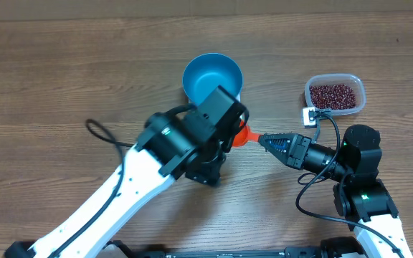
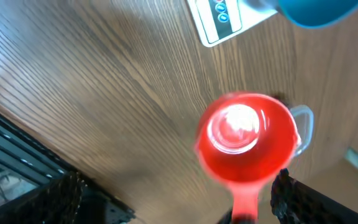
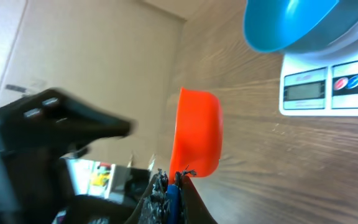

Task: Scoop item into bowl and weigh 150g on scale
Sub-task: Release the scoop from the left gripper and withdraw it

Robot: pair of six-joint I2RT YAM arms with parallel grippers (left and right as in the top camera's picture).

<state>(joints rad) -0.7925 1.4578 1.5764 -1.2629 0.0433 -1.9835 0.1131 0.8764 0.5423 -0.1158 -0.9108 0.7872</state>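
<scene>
My right tool point(image 3: 169, 190) is pinched shut on the handle of the orange scoop point(image 1: 243, 135), and it holds the scoop out to the left with the cup towards the middle of the desk point(image 1: 63, 64). From my right wrist the scoop shows edge-on, rising straight out of the closed tips. My left tool point(image 2: 178, 182) hangs right over that scoop with its jaws spread as wide as they go. The dark fingers point(image 2: 303, 202) stand on either side of the cup and grip nothing. One finger sits just beside the handle, but that view is blurred and I cannot tell whether it touches. The cup's mouth faces up at my left wrist camera, with glare on its floor.

The blue bowl point(image 1: 212, 77) stands on the white scale point(image 3: 328, 87), just beyond the scoop, and the scale's display and buttons face my side. The maroon beans point(image 1: 333, 94) lie heaped in a clear plastic tub point(image 1: 360, 84) at the right of the desk, well apart from the bowl
</scene>
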